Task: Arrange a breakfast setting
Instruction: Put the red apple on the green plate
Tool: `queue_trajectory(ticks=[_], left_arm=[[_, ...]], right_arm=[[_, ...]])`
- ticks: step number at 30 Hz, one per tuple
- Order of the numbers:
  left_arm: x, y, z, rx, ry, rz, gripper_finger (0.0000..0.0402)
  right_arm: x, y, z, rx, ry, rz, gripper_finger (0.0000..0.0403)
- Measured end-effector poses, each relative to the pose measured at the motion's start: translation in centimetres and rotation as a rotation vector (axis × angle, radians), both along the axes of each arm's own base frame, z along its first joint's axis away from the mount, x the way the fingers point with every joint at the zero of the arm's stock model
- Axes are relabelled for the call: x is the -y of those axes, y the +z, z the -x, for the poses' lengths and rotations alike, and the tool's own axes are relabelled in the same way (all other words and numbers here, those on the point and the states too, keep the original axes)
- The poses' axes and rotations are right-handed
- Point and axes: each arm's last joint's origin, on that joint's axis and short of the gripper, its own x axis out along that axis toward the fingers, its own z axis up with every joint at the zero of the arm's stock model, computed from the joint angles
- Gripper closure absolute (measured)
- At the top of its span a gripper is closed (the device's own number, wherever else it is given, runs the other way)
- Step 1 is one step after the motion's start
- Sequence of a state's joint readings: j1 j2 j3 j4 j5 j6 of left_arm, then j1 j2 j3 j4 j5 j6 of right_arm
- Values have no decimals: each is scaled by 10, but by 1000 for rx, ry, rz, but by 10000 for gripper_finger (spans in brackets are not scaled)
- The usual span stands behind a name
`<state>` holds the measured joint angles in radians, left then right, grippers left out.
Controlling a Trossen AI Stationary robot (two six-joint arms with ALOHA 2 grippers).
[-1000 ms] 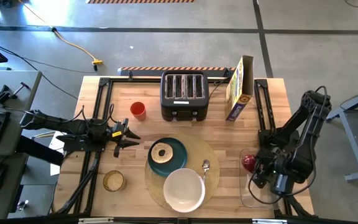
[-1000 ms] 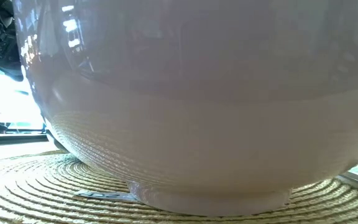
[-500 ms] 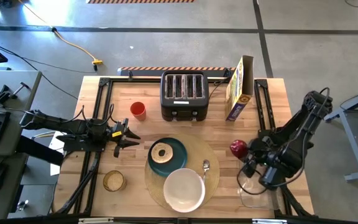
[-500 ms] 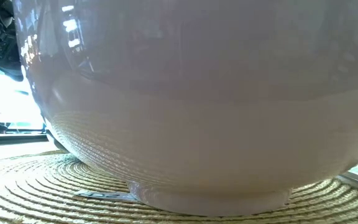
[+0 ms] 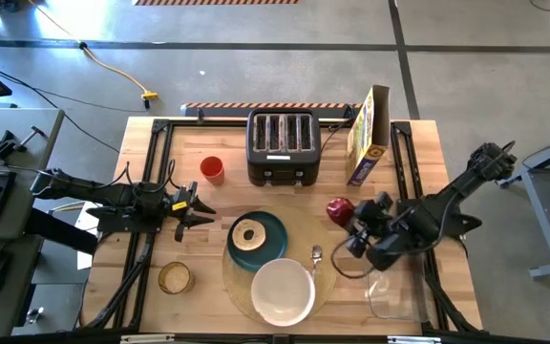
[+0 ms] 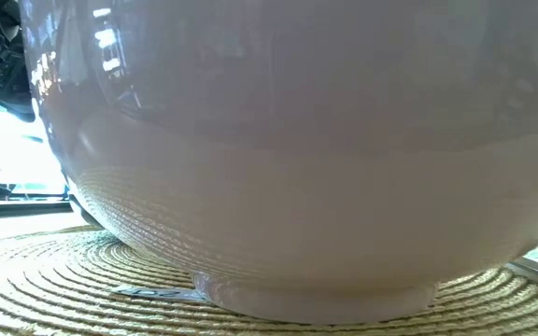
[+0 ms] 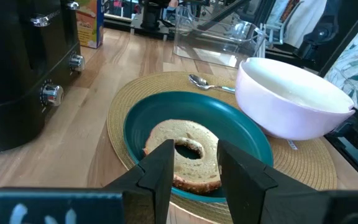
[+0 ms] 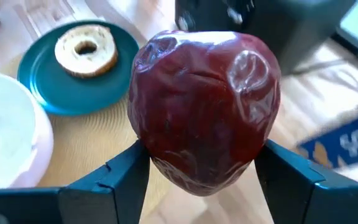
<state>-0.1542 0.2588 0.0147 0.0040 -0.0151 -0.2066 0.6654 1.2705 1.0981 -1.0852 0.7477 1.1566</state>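
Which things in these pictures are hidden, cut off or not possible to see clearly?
- Low view: the white bowl fills the picture; a strip of placemat shows, most else is hidden.
- Right wrist view: the red food item in the right hand covers the toaster.
- Left wrist view: the left hand hides the bagel half's near edge.
- High view: the contents of the small round dish are too small to tell.

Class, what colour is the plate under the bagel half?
Dark teal; the plate holding the bagel half shows best in the left wrist view.

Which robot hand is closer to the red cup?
Left. The left hand sits just in front of the red cup; the right hand, holding the red food item, is across the table.
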Motion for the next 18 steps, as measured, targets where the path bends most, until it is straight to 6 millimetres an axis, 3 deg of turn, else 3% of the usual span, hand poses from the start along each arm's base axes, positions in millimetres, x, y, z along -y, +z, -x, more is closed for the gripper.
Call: queue_trajectory(ticks=[18], left_arm=[[0,0,0,0,0,0,289]], right_arm=[[27,0,-69,44,213,137,167]])
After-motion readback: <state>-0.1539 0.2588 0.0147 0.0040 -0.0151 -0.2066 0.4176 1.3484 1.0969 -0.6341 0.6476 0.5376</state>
